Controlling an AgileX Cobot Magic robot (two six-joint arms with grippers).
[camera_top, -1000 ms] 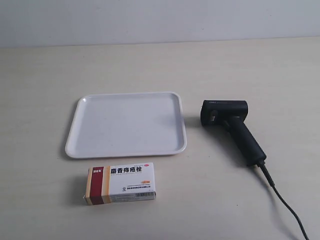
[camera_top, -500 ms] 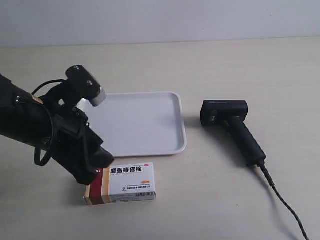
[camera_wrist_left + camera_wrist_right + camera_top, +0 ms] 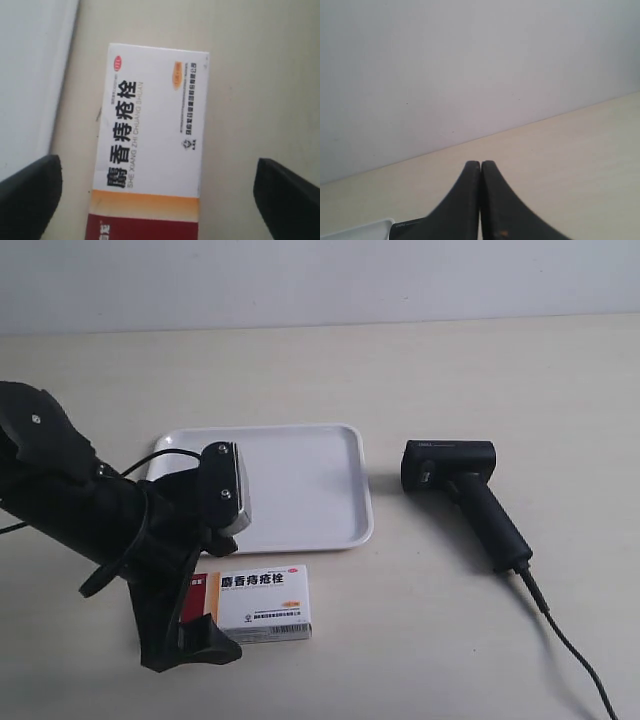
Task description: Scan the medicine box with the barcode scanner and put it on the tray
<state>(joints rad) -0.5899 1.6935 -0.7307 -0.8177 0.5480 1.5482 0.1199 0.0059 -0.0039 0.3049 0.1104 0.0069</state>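
Note:
The medicine box [image 3: 255,602] lies flat on the table in front of the tray [image 3: 290,485], lettering up. The arm at the exterior view's left reaches over the box's striped end. In the left wrist view my left gripper [image 3: 157,197] is open, its fingertips [image 3: 30,195] wide apart on either side of the box [image 3: 155,130], not touching it. The tray's rim [image 3: 60,85] runs alongside. The black barcode scanner [image 3: 465,490] lies on the table beside the tray. My right gripper [image 3: 480,165] is shut on nothing, above the table, with the scanner's head [image 3: 412,227] just beyond it.
The scanner's black cable [image 3: 570,650] trails toward the table's near right corner. A pale wall [image 3: 320,280] bounds the far side of the table. A corner of the tray [image 3: 370,227] shows in the right wrist view.
The arm at the exterior view's left has come into view and dropped toward the box; its open gripper now straddles the box's striped end. Box, tray and scanner have not moved.

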